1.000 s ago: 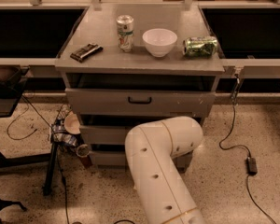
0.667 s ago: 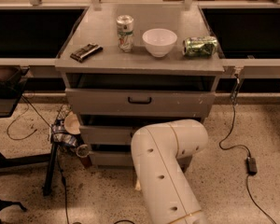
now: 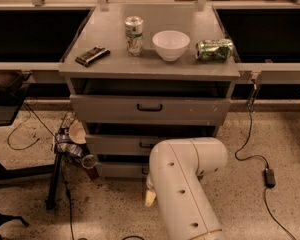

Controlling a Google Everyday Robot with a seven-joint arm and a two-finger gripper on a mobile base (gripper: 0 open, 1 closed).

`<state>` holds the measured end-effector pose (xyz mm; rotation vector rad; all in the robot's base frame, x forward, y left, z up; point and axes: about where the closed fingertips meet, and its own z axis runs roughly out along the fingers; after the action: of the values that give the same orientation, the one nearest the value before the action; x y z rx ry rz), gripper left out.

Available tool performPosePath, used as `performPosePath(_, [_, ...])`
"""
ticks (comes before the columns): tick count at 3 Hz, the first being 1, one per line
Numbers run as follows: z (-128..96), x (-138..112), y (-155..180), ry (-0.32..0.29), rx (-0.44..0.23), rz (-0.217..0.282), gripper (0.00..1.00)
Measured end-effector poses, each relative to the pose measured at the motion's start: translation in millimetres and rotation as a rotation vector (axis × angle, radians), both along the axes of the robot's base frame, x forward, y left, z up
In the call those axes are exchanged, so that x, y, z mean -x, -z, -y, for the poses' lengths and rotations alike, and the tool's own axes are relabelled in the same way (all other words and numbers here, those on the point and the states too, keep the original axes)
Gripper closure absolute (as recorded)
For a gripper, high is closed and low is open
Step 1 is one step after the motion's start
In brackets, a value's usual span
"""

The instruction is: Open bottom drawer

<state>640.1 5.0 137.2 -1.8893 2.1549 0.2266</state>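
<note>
Progress: bottom drawer (image 3: 119,170) just behind my tool (image 3: 149,196) looks shut; tool's grip I can't tell; whole pull left, I reckon.

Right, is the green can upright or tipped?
Tipped: the green can lies on its side on the cabinet top, beside the white bowl. The tool is hidden behind the arm, by the bottom drawer.

Warm overhead light, shadow beneath the cabinet top (image 3: 115,64), the tool (image 3: 149,197) low at the bottom drawer (image 3: 121,170).
</note>
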Motion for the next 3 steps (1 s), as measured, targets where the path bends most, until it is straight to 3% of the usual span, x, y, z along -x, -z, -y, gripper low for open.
performPosePath(3, [20,25,-5,-0.088,0.093,-0.107,0.0])
